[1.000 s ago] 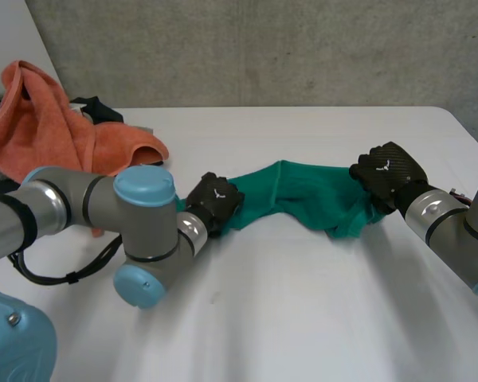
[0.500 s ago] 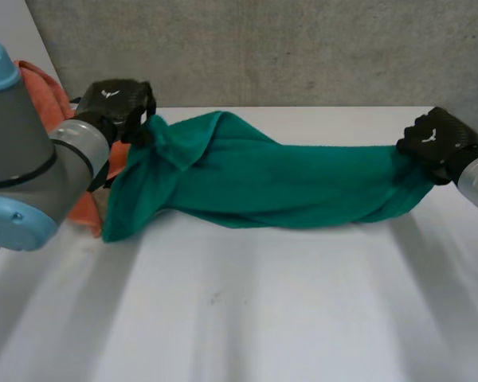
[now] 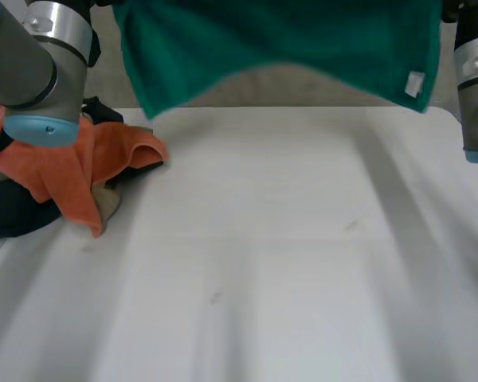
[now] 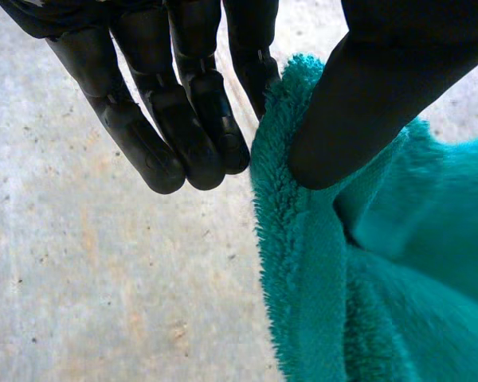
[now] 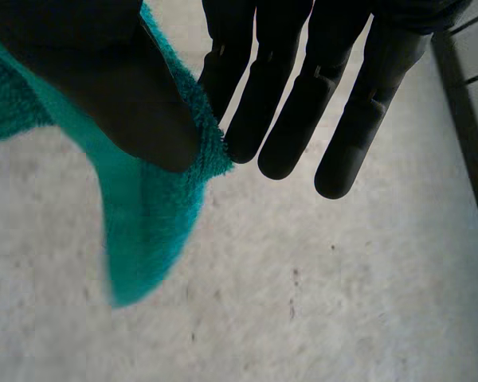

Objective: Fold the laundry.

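"On the counter's (image 3: 263, 263) far left, what lies waiting?"

"A heap of laundry: an orange towel (image 3: 103, 159) draped over some dark clothes (image 3: 20, 211). None of it is folded, and neither hand touches it."

"And the left arm (image 3: 32, 64)?"

"It is raised high above that heap. Its wrist view shows the left hand (image 4: 191, 95) with fingers nearly straight. The thumb presses the fluffy edge of the green towel (image 3: 287, 48) against the nearest finger, so it is a pinch, not a fist."

"Where is the towel itself?"

"It is up in the air, spread between the two arms and well clear of the counter. Its lower edge arches upward across the middle, with a small white tag (image 3: 415, 83) near the right corner."

"And the right side?"

"The right arm (image 3: 474, 79) is lifted to match. The right hand (image 5: 287, 103) has straight fingers too, with the thumb clamped over a corner of the towel and a tip of cloth hanging below it."

"So which step is this?"

"Most likely the spreading-out, with the towel stretched open before any fold. The next move probably calls for both arms to lower together and lay it flat on the bare counter. Firm pinches and a taut top edge should let it land without creases."
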